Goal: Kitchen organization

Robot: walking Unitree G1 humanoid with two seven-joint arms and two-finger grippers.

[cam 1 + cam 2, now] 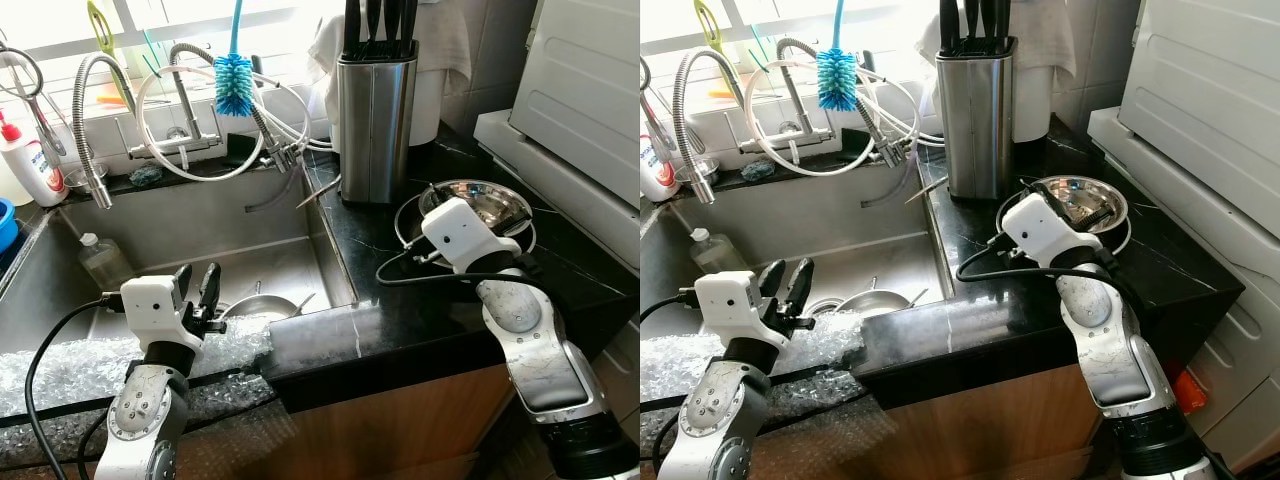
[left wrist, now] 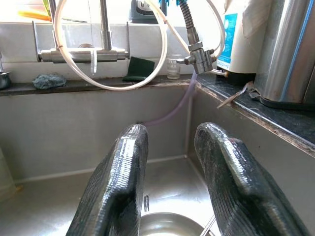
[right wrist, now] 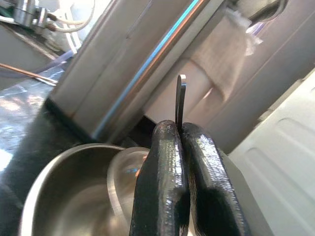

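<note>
Where the black stone tabletop (image 1: 420, 300) ended at its front edge, a sheet of bubble wrap (image 1: 70, 375) lay along the near rim of the sink (image 1: 200, 250). The left hand (image 1: 197, 285) hovered just above that rim, its two black fingers (image 2: 123, 177) spread apart and holding nothing, with open room ahead over the basin. Below and just beyond it, a small steel pan (image 1: 258, 305) sat on the sink floor; a clear plastic bottle (image 1: 100, 258) leaned against the far-left wall. To the right, the right hand (image 3: 179, 147) was poised over a shallow steel bowl (image 1: 480, 205) on the tabletop, its fingers clenched on a thin flat metal utensil (image 3: 180, 98) standing upright between them; what kind of utensil could not be told. A second, smaller steel dish (image 3: 125, 172) lay inside the bowl. Just behind the bowl, a steel knife block (image 1: 375, 115) stood holding black-handled knives (image 1: 380, 25), and a thin stick (image 1: 318, 192) lay at the sink's right edge. A white appliance (image 1: 580, 110) bounded the tabletop on the right. On the back ledge were a tap (image 1: 185, 110) looped with white hoses (image 1: 200, 170), a blue bottle brush (image 1: 235, 85), a dark sponge (image 2: 139, 69), and a white squeeze bottle (image 1: 25, 160) with a red label, its writing unreadable.
</note>
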